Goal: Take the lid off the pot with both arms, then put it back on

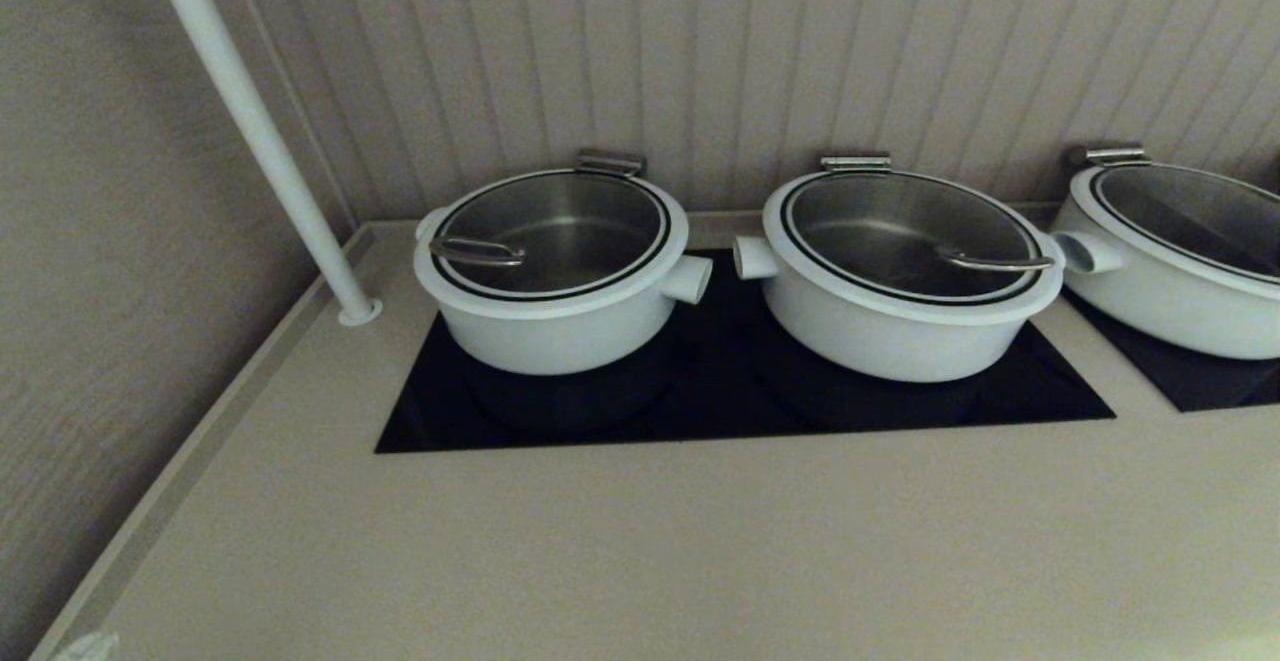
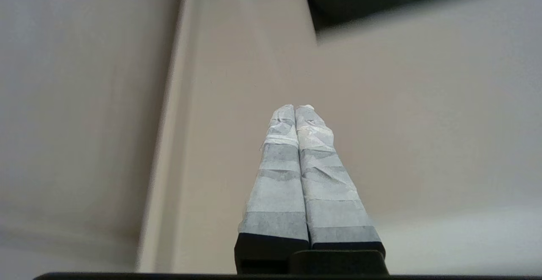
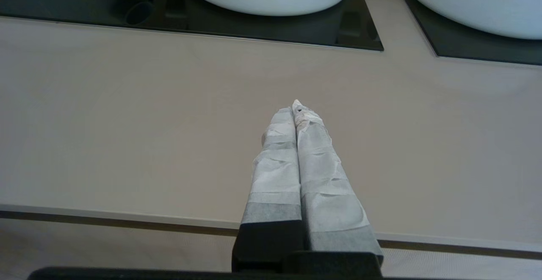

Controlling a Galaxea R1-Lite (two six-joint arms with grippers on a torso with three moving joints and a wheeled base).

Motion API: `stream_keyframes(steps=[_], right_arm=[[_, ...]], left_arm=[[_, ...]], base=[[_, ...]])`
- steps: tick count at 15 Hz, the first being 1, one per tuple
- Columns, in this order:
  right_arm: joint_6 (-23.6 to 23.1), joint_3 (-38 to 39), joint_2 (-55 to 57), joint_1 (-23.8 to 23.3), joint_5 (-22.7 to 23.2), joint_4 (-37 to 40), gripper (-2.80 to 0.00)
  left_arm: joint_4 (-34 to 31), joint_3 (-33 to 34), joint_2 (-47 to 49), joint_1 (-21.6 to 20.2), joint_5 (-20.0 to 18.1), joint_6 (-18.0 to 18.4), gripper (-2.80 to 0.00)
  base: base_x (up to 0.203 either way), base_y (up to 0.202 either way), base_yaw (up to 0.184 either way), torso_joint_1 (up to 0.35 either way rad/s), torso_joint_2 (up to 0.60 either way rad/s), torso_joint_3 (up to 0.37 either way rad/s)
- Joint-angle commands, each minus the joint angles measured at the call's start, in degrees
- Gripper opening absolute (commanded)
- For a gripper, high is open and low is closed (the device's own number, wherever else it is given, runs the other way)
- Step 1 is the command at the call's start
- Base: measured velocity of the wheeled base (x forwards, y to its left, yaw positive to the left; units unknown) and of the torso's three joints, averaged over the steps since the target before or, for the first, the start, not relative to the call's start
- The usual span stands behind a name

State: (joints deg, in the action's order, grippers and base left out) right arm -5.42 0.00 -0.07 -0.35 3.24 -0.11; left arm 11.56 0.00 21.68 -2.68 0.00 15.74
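Observation:
The pot [image 1: 545, 336] is the leftmost of three white pots and stands on the left half of a black hob. The lid [image 1: 555, 231], clear glass with a white rim and black ring, sits on it. Its steel wire handle [image 1: 478, 251] is towards the left side. Only the tip of my left gripper shows in the head view. My left gripper [image 2: 295, 108] is shut and empty above the beige counter beside the left wall. My right gripper [image 3: 295, 107] is shut and empty over the counter near its front edge, well short of the pots.
A twin lidded pot [image 1: 905, 316] stands on the right half of the black hob [image 1: 720, 401]. A third pot [image 1: 1180, 281] stands on a second hob at the far right. A white pole [image 1: 260, 131] rises from the counter at the back left. Walls close the left and back.

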Motion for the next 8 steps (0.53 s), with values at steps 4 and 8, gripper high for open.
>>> stream_keyframes(steps=[4, 8], right_arm=[[-0.02, 0.00, 0.07, 0.00, 0.02, 0.02, -2.80], [-0.02, 0.00, 0.07, 0.00, 0.02, 0.02, -2.80]], left_arm=[[-9.25, -0.18, -13.04, 1.50, -0.31, -0.11, -2.80], [-10.99, -0.04, -21.50, 1.85, -3.37, -2.46, -2.80]], base=[[0.000, 0.000, 0.000, 0.000, 0.00, 0.000], [0.000, 0.000, 0.000, 0.000, 0.00, 0.000]])
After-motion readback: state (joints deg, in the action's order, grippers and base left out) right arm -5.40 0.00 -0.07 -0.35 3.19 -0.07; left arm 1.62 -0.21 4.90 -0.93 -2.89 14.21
